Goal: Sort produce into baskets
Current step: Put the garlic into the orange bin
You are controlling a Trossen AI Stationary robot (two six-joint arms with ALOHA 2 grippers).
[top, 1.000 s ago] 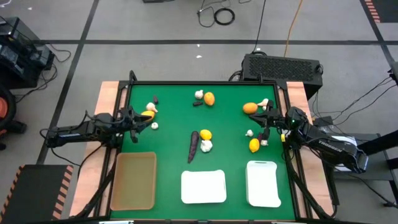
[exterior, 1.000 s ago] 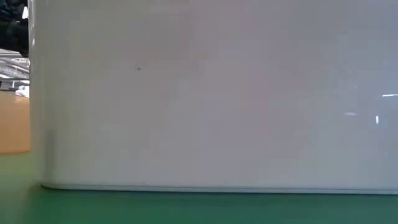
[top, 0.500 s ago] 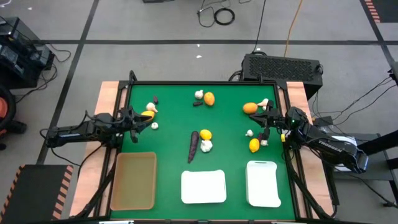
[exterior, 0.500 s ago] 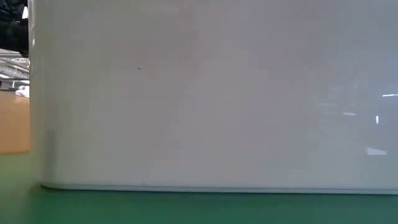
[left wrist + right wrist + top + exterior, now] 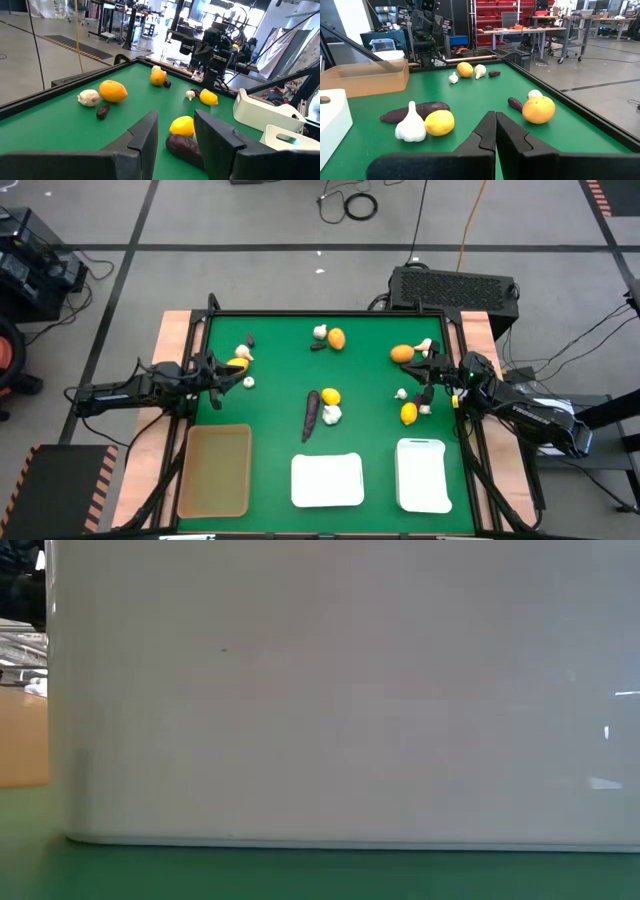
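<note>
Nothing is seen changed: the left hand (image 5: 222, 371) is kept part-spread at nine o'clock, the right hand (image 5: 427, 385) pressed together, the produce (image 5: 331, 396) unsorted.

Even, bright overhead light falls on my worktop (image 5: 370, 430), and the produce throws only small soft shadows. The low view is almost wholly filled by a white basket wall (image 5: 340, 700), washed out and featureless (a few faint glints at its right). In my left wrist view the windows behind glare white. My own fingers (image 5: 485, 135) loom soft and blurred in both wrist views.
</note>
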